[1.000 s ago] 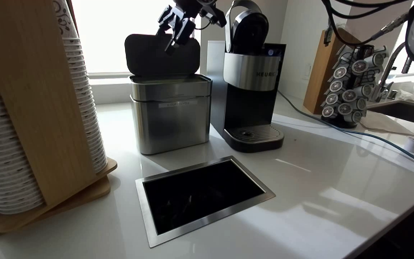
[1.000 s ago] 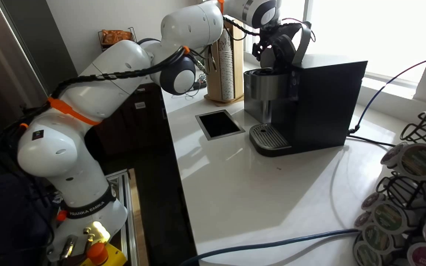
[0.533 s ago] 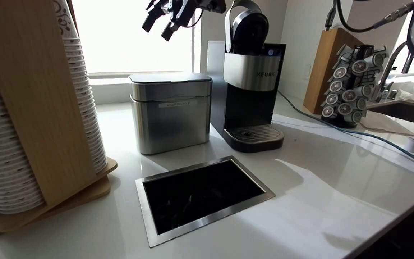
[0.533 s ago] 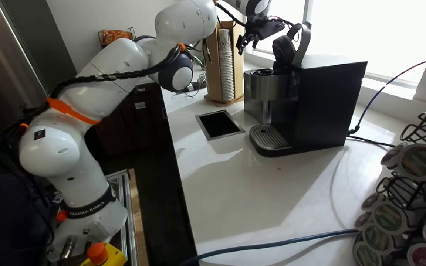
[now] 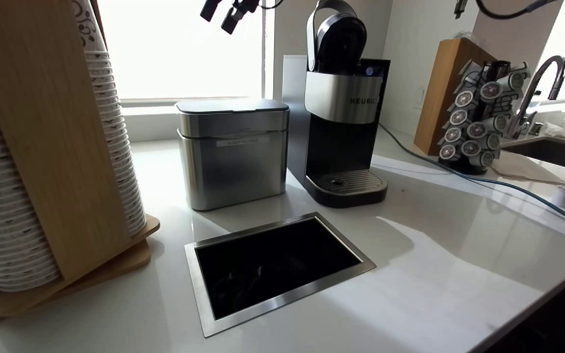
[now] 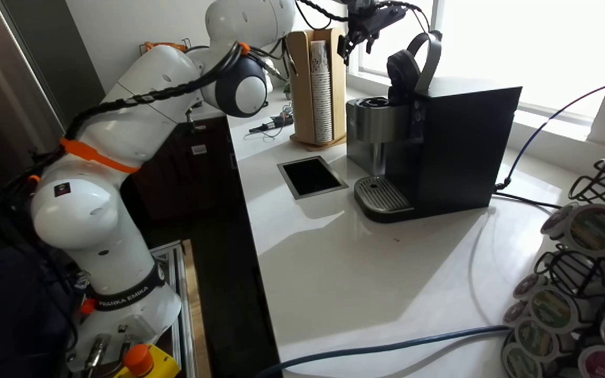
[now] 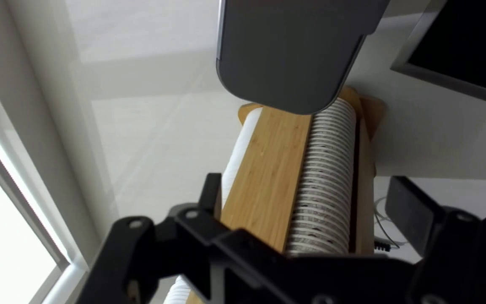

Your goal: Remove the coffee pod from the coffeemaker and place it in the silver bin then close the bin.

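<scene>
The claw hangs in the air with its two fingers spread wide. Beneath it is the silver bin, upright on the white desk and apart from the claw; its hinged lid lies down over the top. I cannot tell where the coffee pod itself is, as the bin's inside is hidden. Just beside the bin, off to one side of the claw, stands the coffeemaker, its handle raised and its head tipped up. To the claw's opposite side, a wooden rack holds stacked cups; the wrist view shows it beyond the fingers. Lower down and out from the claw, past the bin's front, a steel-rimmed opening is set into the desk. Farther from the claw, past the coffeemaker, a pod carousel stands on the desk, and farther still is a sink.
</scene>
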Robot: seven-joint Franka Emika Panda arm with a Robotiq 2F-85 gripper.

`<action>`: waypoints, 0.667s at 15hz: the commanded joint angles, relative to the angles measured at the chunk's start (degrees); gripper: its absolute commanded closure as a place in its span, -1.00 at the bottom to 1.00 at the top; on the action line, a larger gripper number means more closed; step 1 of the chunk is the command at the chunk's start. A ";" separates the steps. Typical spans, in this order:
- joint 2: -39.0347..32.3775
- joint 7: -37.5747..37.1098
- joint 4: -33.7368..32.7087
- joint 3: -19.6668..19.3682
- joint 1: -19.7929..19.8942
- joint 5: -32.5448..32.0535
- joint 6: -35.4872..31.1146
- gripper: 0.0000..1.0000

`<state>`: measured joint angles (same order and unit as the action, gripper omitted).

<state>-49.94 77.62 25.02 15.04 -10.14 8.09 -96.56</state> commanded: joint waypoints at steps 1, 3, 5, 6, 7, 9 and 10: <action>6.78 -10.65 0.52 -5.81 -4.56 -5.52 3.24 -1.00; 10.69 -18.36 1.20 -7.63 -7.76 -8.18 6.85 -1.00; 14.02 -26.83 1.73 -8.82 -12.08 -10.89 10.74 -1.00; 15.56 -31.29 1.95 -9.24 -14.50 -12.34 12.70 -1.00; 16.97 -35.73 2.18 -9.51 -16.96 -13.78 14.64 -1.00; 17.91 -44.71 1.24 -11.18 -23.04 -15.72 18.40 -1.00; 18.54 -49.30 1.09 -11.80 -26.19 -17.17 20.03 -1.00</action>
<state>-33.74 39.54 24.77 6.36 -28.79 -5.29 -81.21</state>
